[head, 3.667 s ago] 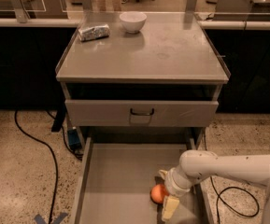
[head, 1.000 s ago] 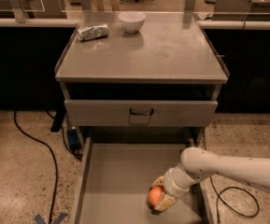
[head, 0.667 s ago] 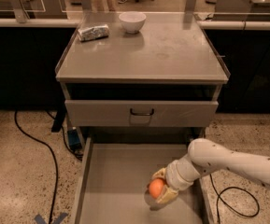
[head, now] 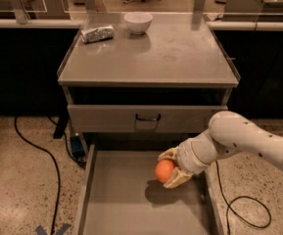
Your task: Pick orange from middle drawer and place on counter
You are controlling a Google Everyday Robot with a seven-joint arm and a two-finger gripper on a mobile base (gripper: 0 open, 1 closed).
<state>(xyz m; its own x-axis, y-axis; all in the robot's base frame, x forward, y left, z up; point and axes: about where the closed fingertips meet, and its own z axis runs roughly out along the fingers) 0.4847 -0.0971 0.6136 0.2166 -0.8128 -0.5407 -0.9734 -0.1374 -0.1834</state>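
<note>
lying at the back left of the grey table [head: 180, 58] are one foil packet [head: 97, 33] and one white bowl [head: 138, 22], well apart from its front edge. one orange [head: 163, 171] sits clamped in the gripper [head: 171, 169] over the open middle drawer [head: 116, 204], right of centre near its right wall, speckled floor [head: 23, 180] either side.

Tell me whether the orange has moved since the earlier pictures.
Yes. Held by the gripper, jaws closed around it, the orange has risen off the middle drawer floor, toward the handled drawer front above.
</note>
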